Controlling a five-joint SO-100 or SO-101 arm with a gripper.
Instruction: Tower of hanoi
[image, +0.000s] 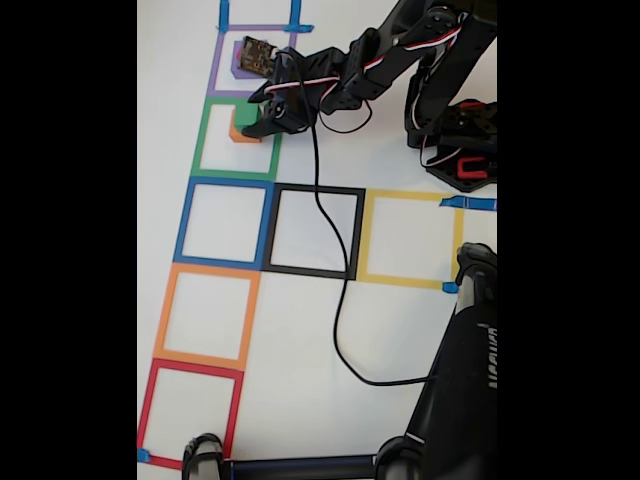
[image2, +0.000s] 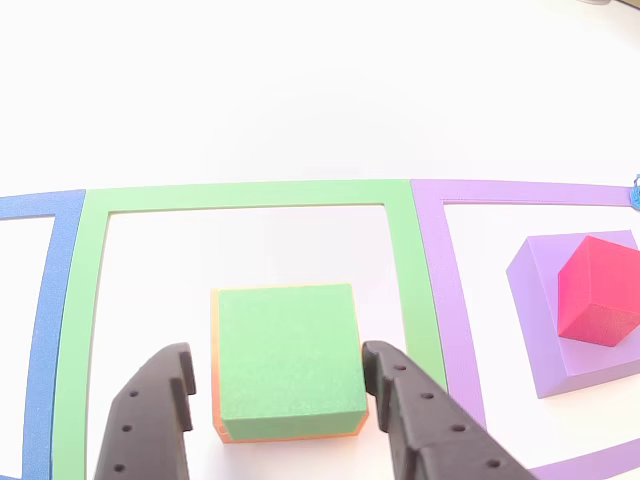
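Observation:
The tower of hanoi stands in two stacks. In the other view a green block (image2: 288, 360) sits on an orange block (image2: 290, 432), of which only a thin rim shows, inside the green tape square (image2: 400, 260). My gripper (image2: 278, 358) is open, a finger on each side of the green block, with a small gap on the left. To the right, a red block (image2: 595, 290) rests turned on a purple block (image2: 540, 330) in the purple tape square (image2: 450, 270). In the fixed view the gripper (image: 256, 122) hangs over the green block (image: 245, 113) and orange block (image: 240, 135).
Hollow tape squares run down the fixed view: blue (image: 184, 225), orange (image: 165, 310), red (image: 148, 405), with black (image: 355, 230) and yellow (image: 365, 235) to the right. A black cable (image: 335, 300) trails across the white table. The arm base (image: 462, 165) and a black stand (image: 460, 400) sit at right.

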